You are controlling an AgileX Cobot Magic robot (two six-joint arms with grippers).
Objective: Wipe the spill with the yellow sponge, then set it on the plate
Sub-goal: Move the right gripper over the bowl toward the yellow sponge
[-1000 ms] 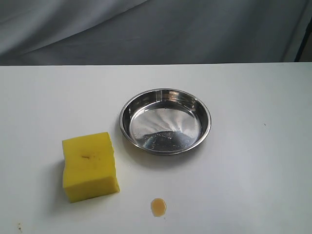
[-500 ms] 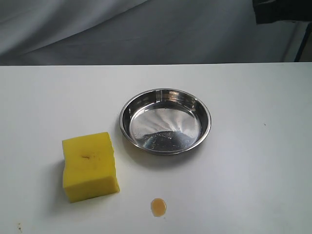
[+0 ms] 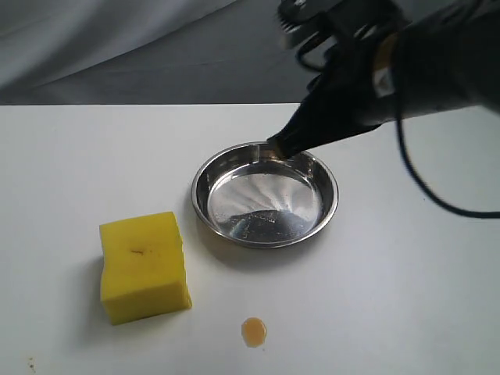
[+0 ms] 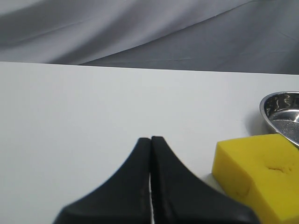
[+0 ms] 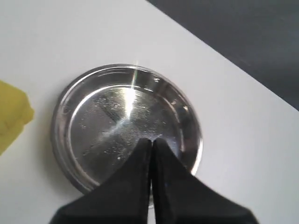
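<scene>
Approach step, seemingly: the right gripper (image 3: 277, 147), fingers closed over the round shiny steel plate (image 3: 197, 192), must open toward the thick yellow foam sponge (image 3: 144, 266).

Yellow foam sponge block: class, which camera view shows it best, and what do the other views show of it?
The exterior view: the whole yellow foam sponge block sits unobstructed, its top mark visible. The left wrist view crops the sponge at the frame edge; the right wrist view catches only a corner.

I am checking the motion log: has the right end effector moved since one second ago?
Yes. The right end effector came in from the exterior view's upper right and now hangs over the far rim of the steel plate, jaws shut.
</scene>
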